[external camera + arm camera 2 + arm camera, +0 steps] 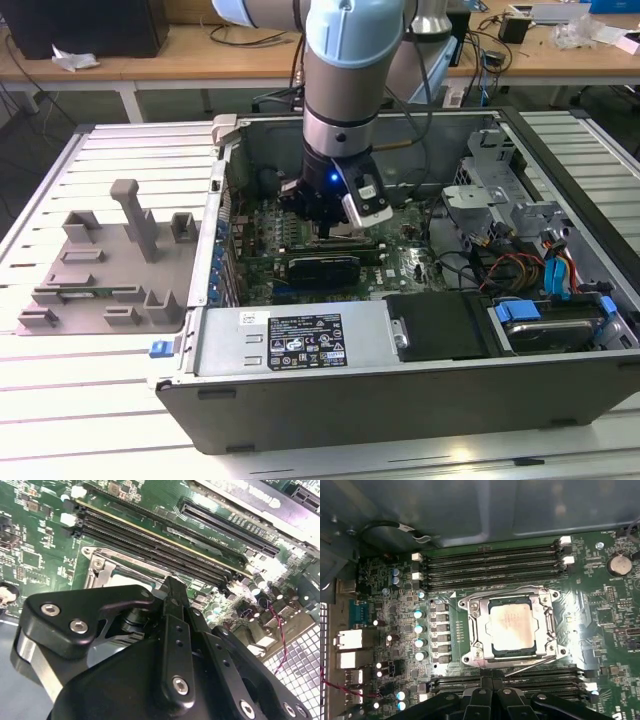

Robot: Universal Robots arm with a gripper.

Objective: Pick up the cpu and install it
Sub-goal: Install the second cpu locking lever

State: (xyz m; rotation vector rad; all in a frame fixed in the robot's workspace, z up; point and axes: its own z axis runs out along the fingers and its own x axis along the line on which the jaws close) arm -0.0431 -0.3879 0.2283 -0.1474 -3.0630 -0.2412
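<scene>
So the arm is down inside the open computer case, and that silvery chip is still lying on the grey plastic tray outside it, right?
Not quite. The arm is inside the computer case, but the cpu sits in the socket frame on the motherboard, as the first wrist view shows, not on the grey tray.

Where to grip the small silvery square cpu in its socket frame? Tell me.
Probably its thin opposite edges, from straight above: the small silvery square cpu lies flat, face up, ringed by the metal socket frame, blocking sideways approaches.

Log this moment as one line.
gripper: over motherboard, inside case | small square silvery cpu: seated in metal socket frame | jaws: closed, empty
</scene>
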